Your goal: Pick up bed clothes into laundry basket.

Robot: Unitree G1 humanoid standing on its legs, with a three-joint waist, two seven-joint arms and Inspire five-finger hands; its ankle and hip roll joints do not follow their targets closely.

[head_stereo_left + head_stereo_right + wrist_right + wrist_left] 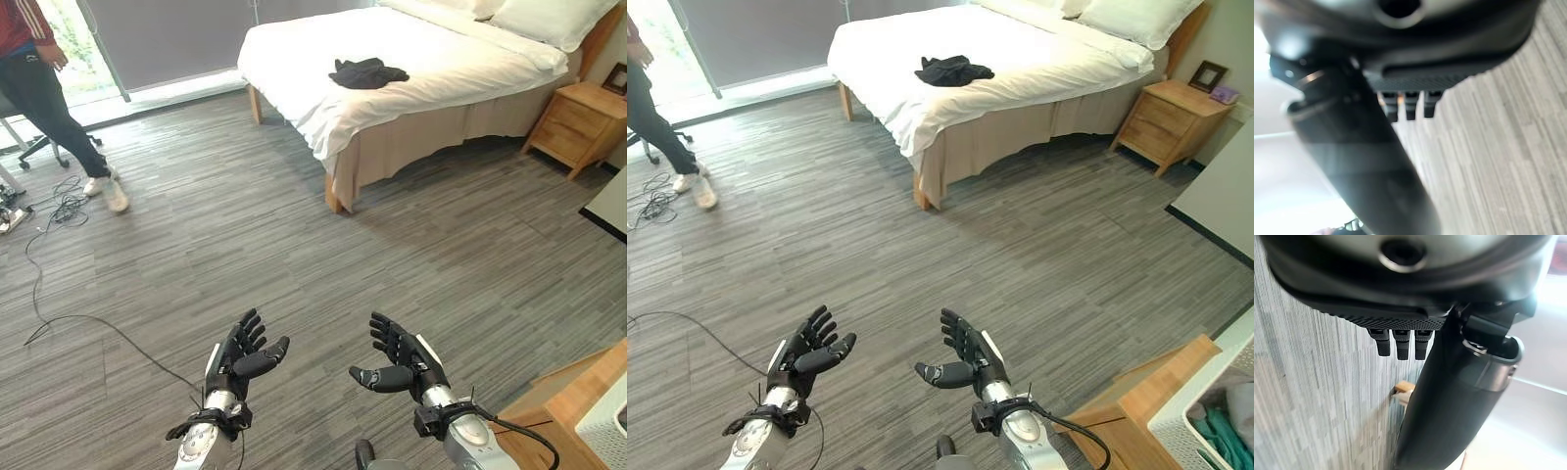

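Black crumpled garment (367,72) lying on white-sheeted bed (460,59); left hand (242,354) and right hand (401,364) hovering over grey plank floor (245,235), fingers relaxed, holding nothing.

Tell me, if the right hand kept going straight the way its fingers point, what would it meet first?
Probably nothing nearby: the right hand points over bare floor towards the bed, though depth is hard to judge.

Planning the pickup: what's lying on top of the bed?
A crumpled black garment lies on the bed's white sheet, pillows at the head. Anything beneath the garment is hidden.
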